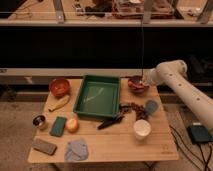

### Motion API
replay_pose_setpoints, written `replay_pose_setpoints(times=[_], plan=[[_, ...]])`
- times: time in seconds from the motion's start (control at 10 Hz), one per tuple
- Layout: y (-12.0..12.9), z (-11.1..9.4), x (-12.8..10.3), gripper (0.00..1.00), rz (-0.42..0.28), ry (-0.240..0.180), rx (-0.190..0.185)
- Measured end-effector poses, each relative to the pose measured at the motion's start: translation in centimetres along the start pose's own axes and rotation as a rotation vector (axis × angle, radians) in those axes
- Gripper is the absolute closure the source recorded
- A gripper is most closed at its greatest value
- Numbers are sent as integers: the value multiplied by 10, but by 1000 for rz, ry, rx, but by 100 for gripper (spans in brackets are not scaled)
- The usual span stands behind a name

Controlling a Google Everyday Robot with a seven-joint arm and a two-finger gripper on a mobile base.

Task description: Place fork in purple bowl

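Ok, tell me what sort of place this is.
Probably a robotics lab: a wooden table bearing a green tray, storage shelving behind, and the gripper over the purple bowl.

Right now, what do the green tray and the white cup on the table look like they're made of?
Green tray: probably moulded plastic, going by its even colour and soft sheen. White cup: paper or plastic, plain and matte; the look leaves open which. The pincer hangs at the purple bowl, away from both.
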Motion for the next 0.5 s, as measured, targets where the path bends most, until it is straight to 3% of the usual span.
replay_pose_setpoints(times=[0.3, 0.5], plan=[[24, 9, -4, 97, -12, 13, -7], [47, 29, -2, 97, -53, -2, 26]])
